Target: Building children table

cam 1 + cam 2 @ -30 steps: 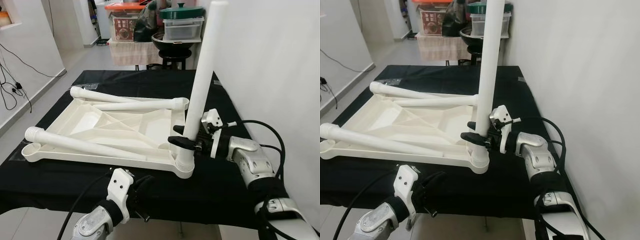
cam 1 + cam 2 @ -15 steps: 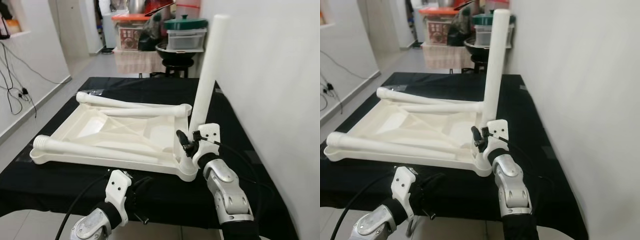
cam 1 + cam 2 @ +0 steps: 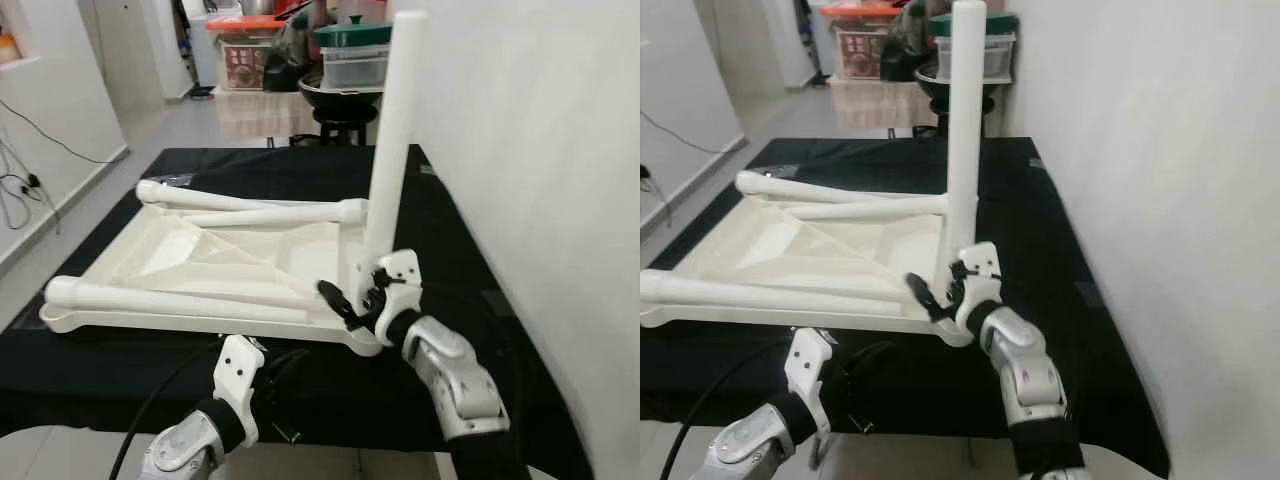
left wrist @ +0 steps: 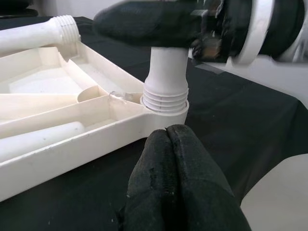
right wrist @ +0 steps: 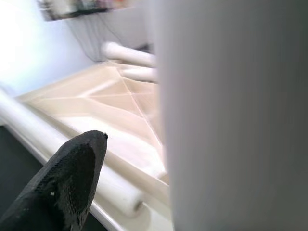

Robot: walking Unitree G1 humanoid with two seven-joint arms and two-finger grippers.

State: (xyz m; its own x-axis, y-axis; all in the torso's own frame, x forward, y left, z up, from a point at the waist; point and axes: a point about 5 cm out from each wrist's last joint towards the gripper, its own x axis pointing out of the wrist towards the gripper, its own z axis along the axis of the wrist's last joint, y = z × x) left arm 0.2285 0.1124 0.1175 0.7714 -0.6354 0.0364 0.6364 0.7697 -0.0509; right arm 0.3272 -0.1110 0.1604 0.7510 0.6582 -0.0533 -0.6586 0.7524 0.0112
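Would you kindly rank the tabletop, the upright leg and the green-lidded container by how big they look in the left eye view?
1. The white tabletop, lying upside down on the black cloth, looks largest.
2. The upright leg, standing in its near corner.
3. The green-lidded container, though it sits far back, so its true size is unsure.

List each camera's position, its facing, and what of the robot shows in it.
Left eye view: head, looking forward and down at the upturned tabletop; both silver arms.
Right eye view: same head, same scene; right gripper at the upright leg.
Left wrist view: low at the table edge, facing the leg's corner socket; left gripper, fingers pressed together.
Right wrist view: close against the upright leg; one black finger.
All share the upright leg.
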